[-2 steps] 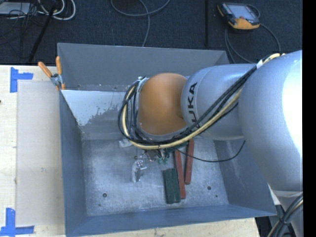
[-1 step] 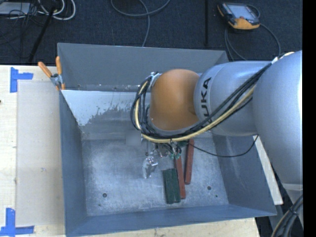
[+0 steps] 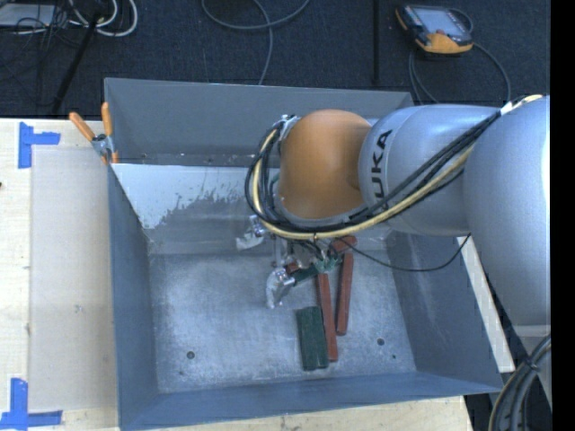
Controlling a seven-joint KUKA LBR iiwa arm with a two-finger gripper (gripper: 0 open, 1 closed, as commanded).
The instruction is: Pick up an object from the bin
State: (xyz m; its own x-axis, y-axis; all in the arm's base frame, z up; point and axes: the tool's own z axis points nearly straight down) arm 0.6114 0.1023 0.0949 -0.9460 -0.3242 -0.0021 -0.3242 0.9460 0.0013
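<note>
My gripper (image 3: 279, 285) hangs low over the middle of the bin floor, under the arm's orange cover. Just right of it lie two long red-brown sticks side by side, one (image 3: 344, 293) further right and one (image 3: 328, 323) closer to the gripper. Their upper ends run under the wrist and are hidden. A dark green flat bar (image 3: 312, 338) lies lengthwise below the gripper, against the nearer stick. The gripper sits beside these things, and I see nothing between its metal parts.
The arm comes in from the right and covers the bin's right back part. The left half of the bin floor is bare grey metal, with sloped walls all round.
</note>
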